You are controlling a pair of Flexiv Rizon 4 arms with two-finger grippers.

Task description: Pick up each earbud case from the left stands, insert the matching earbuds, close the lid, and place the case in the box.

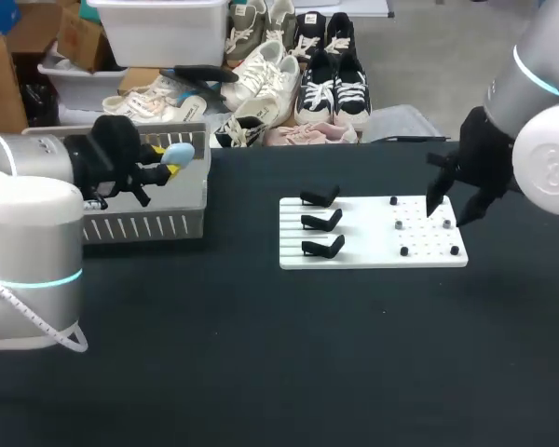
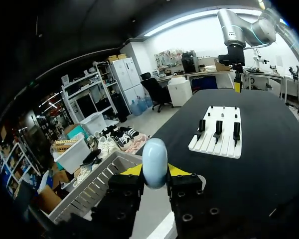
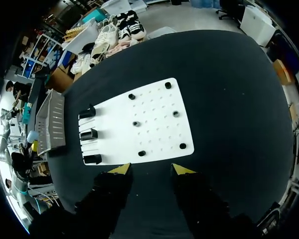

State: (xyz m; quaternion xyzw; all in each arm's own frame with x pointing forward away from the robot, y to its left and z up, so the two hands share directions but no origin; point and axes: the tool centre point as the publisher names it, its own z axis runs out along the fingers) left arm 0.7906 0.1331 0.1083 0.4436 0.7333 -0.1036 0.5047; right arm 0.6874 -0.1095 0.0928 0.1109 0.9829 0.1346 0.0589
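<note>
Pale blue and egg-smooth, the case [image 1: 178, 153] is clamped between the yellow tips of my left gripper [image 2: 154, 172], one finger pressing each side. From the head camera it hangs over the grey box [image 1: 149, 226], toward that box's 1 o'clock corner and near the right wall. I read the lid as closed, since no seam gapes, so the step in hand is the drop-off.

To do it well I would carry the case inward toward the box's centre, lower it close to the floor, and only then part the fingers. A rounded shell let go from height may bounce or roll against the slats. I would part them slowly, since the slick case could cling to one pad and swing out.

At the box's 3 o'clock lies the white board [image 1: 363, 233]. Its three black stands [image 1: 322, 221] look empty, so I judge this the last case. Small dark bits dot the board's right half; I cannot tell what they are.

Over the board's 3 o'clock edge hovers my right gripper [image 3: 151, 170], fingers apart and holding nothing. It is well apart from the box and need not move.
</note>
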